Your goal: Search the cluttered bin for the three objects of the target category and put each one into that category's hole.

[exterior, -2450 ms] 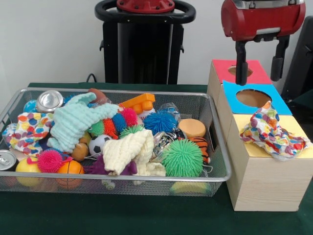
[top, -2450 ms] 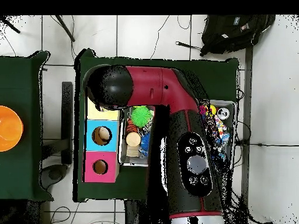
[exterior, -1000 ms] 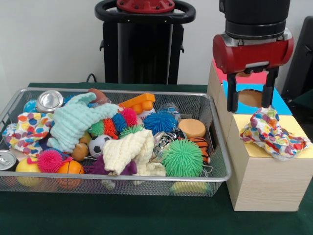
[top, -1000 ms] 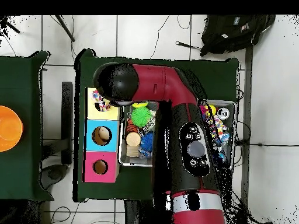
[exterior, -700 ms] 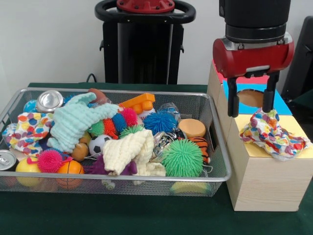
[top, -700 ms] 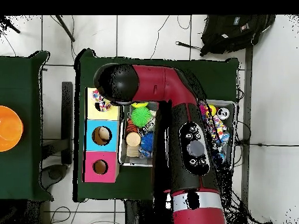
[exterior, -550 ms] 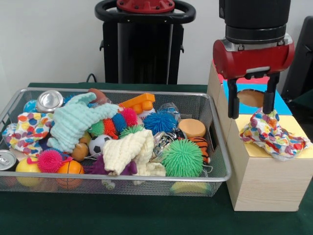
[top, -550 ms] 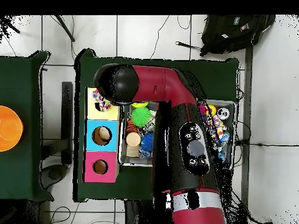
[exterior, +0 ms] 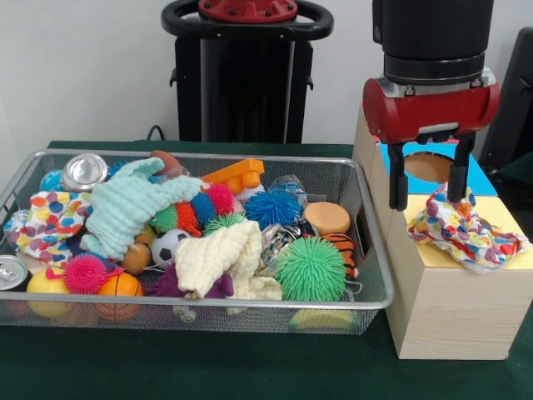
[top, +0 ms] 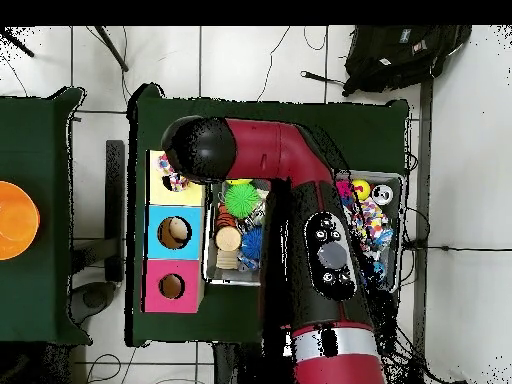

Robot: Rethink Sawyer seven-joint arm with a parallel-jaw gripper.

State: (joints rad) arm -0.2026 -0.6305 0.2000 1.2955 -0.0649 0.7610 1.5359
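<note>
A wire bin on the green bench is heaped with clutter: a mint cloth, a cream cloth, a green spiky ball, a blue spiky ball, a can and another patterned cloth. Beside it stands a wooden box with red, blue and yellow tops. A spotted cloth lies crumpled on the yellow top, covering its hole. The tool hangs released, empty, at the cloth's far left edge, one finger above it
</note>
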